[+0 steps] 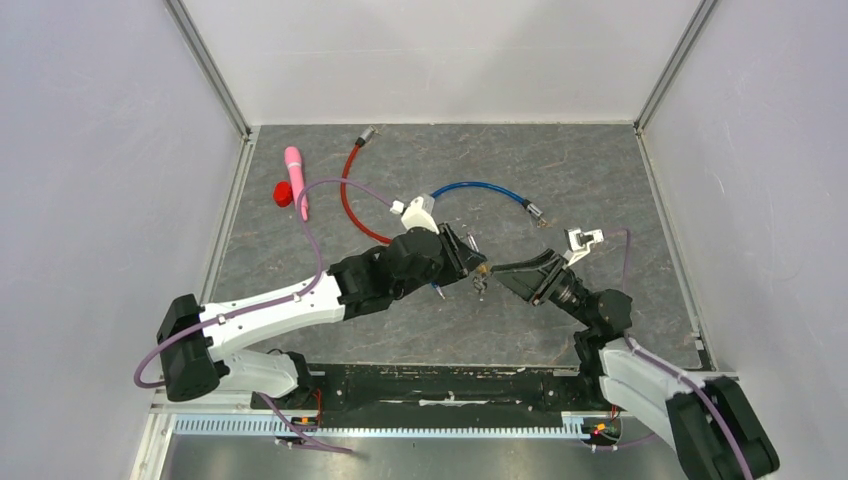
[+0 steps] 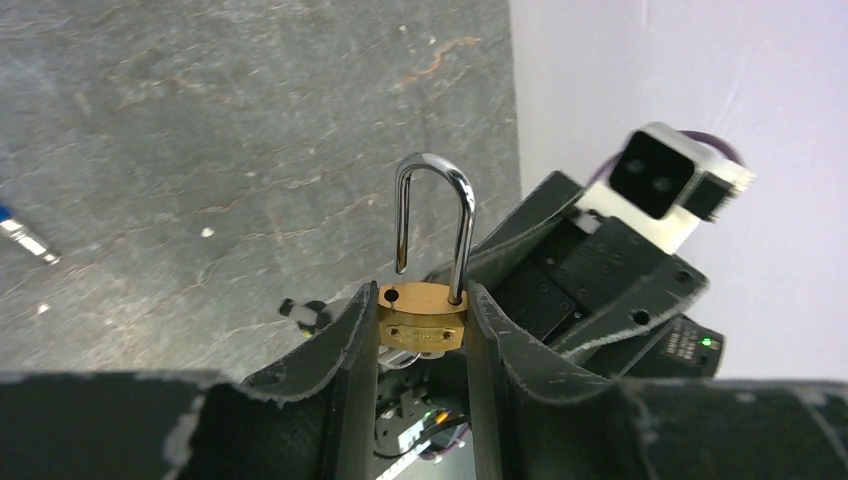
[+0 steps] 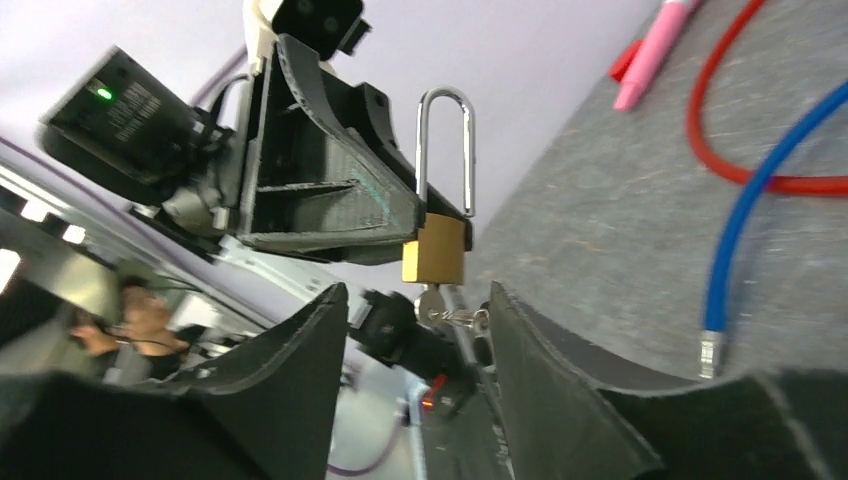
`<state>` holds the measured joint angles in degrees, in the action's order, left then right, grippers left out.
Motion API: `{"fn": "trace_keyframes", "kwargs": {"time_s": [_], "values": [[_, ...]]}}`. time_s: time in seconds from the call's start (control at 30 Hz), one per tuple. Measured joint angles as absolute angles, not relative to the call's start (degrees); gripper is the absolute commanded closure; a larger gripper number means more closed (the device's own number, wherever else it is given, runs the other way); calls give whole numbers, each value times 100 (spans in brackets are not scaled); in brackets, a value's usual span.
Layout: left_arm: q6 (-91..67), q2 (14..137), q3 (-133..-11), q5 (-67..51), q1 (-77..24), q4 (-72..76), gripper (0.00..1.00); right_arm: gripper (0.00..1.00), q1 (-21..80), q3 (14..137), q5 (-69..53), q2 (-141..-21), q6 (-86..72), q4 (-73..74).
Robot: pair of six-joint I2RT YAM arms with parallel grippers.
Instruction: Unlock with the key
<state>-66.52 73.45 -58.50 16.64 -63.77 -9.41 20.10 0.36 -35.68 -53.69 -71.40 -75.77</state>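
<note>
A small brass padlock [image 2: 422,318] is pinched by its sides in my left gripper [image 2: 422,330], held up above the table. Its steel shackle [image 2: 435,215] stands raised, with the short leg clear of its hole in the body. In the right wrist view the same padlock [image 3: 435,250] hangs from the left gripper's fingers, and a silver key [image 3: 432,305] with a ring sticks out of its underside. My right gripper [image 3: 415,295] faces the key with its jaws apart, touching neither key nor lock. From above, the two grippers meet tip to tip around the padlock [image 1: 481,272].
A pink pen [image 1: 296,180] and a red cap [image 1: 283,193] lie at the back left of the grey mat. A red cable [image 1: 350,200] and a blue cable [image 1: 480,190] curve across the back. White walls close in on both sides.
</note>
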Motion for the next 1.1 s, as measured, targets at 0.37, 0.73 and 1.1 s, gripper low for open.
{"fn": "trace_keyframes", "kwargs": {"time_s": [0.37,0.73,1.1], "values": [[-6810,7850,-6635,1778,-6370,-2250,98,35,2222,497,-2954,-4086,-4390,-4595],[-7404,8350,-7004,1800,-6348,-2847,98,40,3026,513,-2432,-4344,-3734,-4550],[-7614,8484,-7164,1708,-6348,-2849,95,60,3140,510,-1848,-4598,-3798,-4724]]}}
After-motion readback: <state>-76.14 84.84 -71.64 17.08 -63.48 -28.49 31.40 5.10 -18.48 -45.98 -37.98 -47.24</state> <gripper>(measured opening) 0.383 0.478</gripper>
